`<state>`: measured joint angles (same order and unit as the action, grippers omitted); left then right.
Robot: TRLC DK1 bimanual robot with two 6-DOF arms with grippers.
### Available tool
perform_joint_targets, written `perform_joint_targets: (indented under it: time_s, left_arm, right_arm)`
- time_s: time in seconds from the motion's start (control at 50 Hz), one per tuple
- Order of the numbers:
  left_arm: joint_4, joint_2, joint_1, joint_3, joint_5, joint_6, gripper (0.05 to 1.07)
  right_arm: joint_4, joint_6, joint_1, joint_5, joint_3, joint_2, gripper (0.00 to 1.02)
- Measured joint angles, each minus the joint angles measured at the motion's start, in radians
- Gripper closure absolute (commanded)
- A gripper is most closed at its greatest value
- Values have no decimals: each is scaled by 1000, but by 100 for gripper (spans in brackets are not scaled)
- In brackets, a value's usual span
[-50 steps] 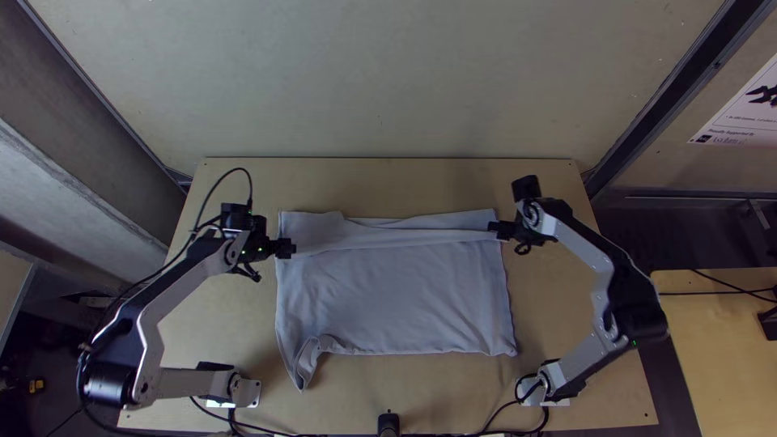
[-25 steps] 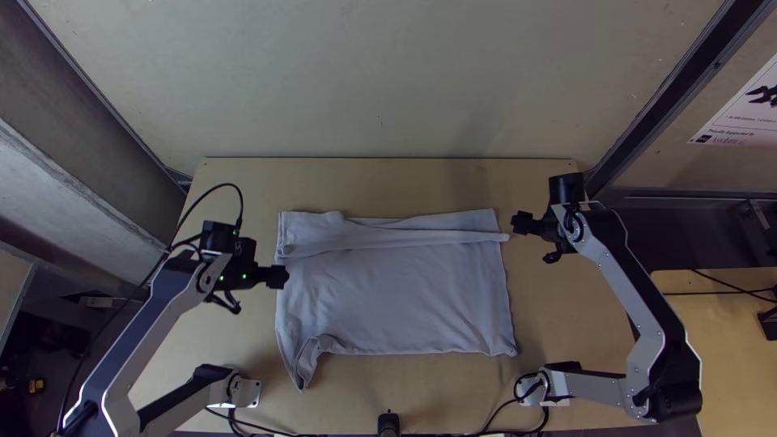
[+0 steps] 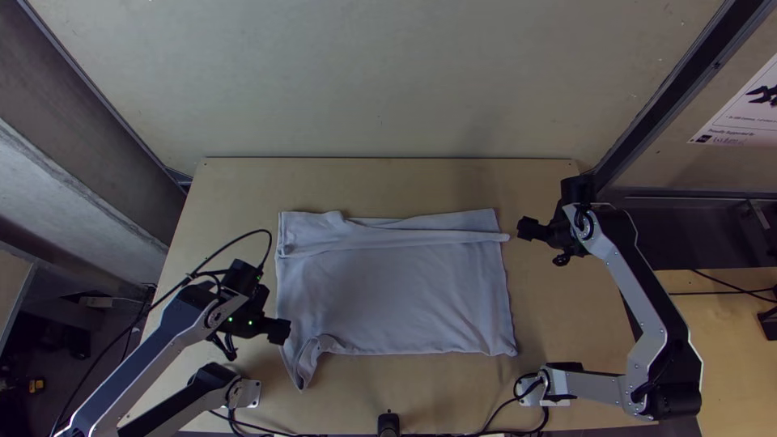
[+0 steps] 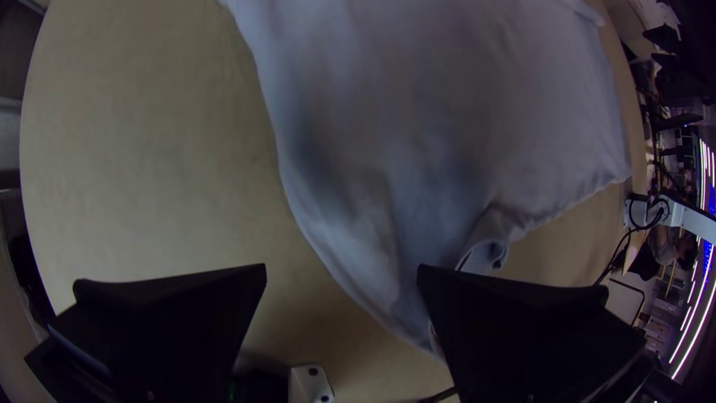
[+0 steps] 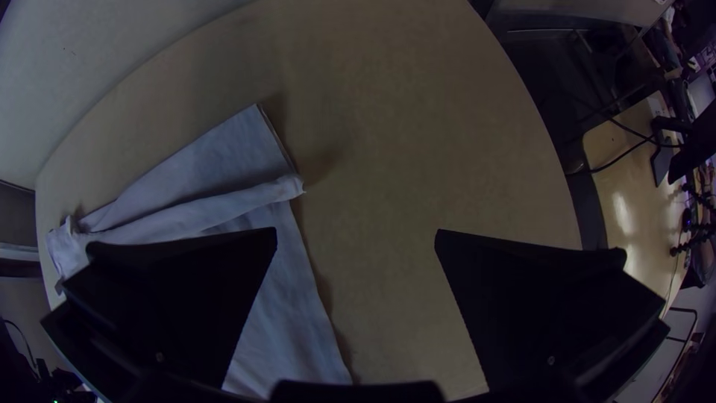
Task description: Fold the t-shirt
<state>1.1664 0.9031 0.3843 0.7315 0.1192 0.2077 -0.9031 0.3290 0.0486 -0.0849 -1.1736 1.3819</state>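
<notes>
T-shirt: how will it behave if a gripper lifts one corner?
Likely floppy: the T-shirt shows soft wrinkles and a curled near corner, so should sag from the grip. Its thin edges suggest little weight. The folded band along its far side looks loose and may shift.

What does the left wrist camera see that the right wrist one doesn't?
Left wrist view: the pale grey cloth t-shirt's curled near hem, and a white part of the right arm.
Right wrist view: the t-shirt's far corner and a smooth pale wall.
Both: t-shirt, light wooden table, an open black gripper (left gripper; right gripper).
</notes>
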Motion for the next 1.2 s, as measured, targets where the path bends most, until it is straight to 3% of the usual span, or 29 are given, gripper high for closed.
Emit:
perform_joint_targets:
  time_s: [0.26, 0.4, 0.88, 0.92, 1.06, 1.16, 1.2]
  left_arm:
    - [7, 1, 96, -91, -20, 97, 11]
    - [5, 36, 137, -109, -27, 116, 17]
    - [-93, 205, 257, -116, -46, 160, 18]
    - [-96, 219, 267, -115, -51, 162, 28]
    - [-104, 231, 299, -113, -63, 167, 81]
    - [-124, 231, 327, -111, -67, 167, 102]
    - [-131, 230, 332, -110, -68, 166, 104]
  right_arm:
    - [-12, 1, -24, 20, -17, 0, 5]
    - [-23, 3, -27, 27, -21, 0, 5]
    - [-32, 3, -49, 42, -21, 0, 8]
    - [-32, 3, -52, 45, -21, 0, 10]
    - [-36, 2, -54, 49, -20, 0, 10]
    - [-82, -10, -54, 57, -18, 0, 10]
    - [-117, -16, -52, 60, -16, 0, 10]
